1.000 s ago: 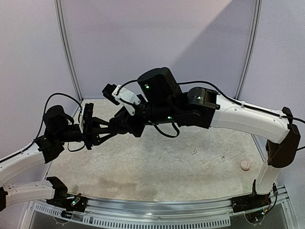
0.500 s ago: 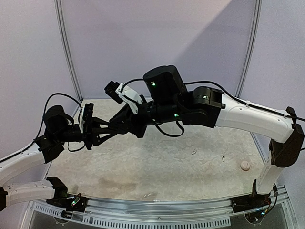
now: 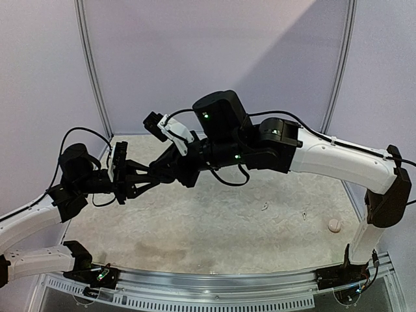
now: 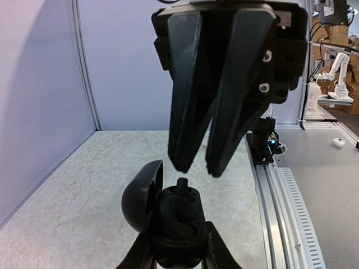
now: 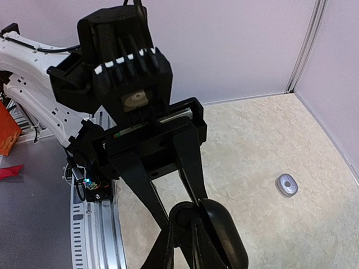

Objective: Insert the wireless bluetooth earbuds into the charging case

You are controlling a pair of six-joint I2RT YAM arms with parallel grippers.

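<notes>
while open in left hand (image 4: pixel 179 250), black charging case (image 4: pixel 176 219) beneath right hand (image 4: pixel 198 167)

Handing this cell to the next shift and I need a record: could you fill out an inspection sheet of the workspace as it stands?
Surface: pale mottled tabletop, no damage seen.
Job's things: black charging case, lid open, held in mid-air; one black earbud seated inside; two tiny white pieces, likely loose earbuds, on the table.
Clutter: small pale round item near the right edge.
Grippers: left gripper clamps the case; right gripper tips nearly together just above it, grip unclear.
Cables: black cables loop off both arms.
Surroundings: lilac wall panels; metal rail at near edge.
</notes>
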